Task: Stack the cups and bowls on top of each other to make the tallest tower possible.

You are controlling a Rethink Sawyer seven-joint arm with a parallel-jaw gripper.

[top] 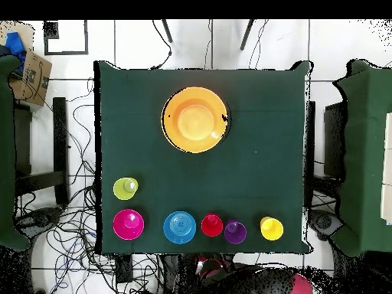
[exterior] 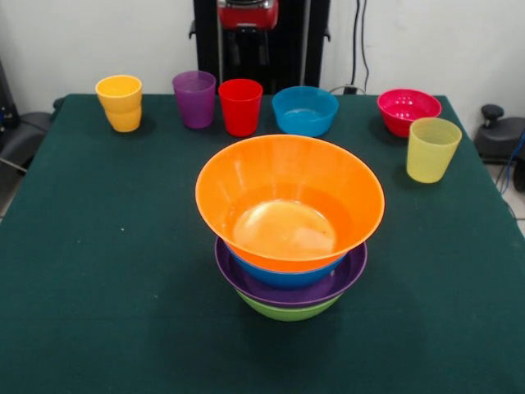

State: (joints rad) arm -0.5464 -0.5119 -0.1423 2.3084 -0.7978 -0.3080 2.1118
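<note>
**Arm tucked back, four-bowl tower standing mid-bench**

While the end effector [exterior: 247, 12] sits drawn up at the far edge by the pedestal, its red housing and dark fingers peek into the front view, and whether it is released or clenched cannot be told from here. It hangs well apart from everything on the green bench [exterior: 98, 271].

Just below it runs the back row along the robot's side. From the front view, left to right: the orange-yellow cup [exterior: 120, 102], which looks like two nested tumblers, then the purple cup [exterior: 194, 98], the red cup [exterior: 240, 106], the small blue bowl [exterior: 305, 110] and the red-pink bowl [exterior: 408, 110]. All stand upright, mouths up, close neighbours but not touching. The pale yellow cup [exterior: 431, 148] stands alone, a little nearer the camera than the red-pink bowl.

And out in the middle, the tower [exterior: 289, 230]! Green bowl [exterior: 289, 311] at the base, purple bowl [exterior: 328, 287] nested in it, blue bowl [exterior: 287, 277] next, and the wide orange bowl [exterior: 289, 197] crowning the pile, open side up. From overhead the orange bowl [top: 196, 119] hides everything beneath it.
</note>
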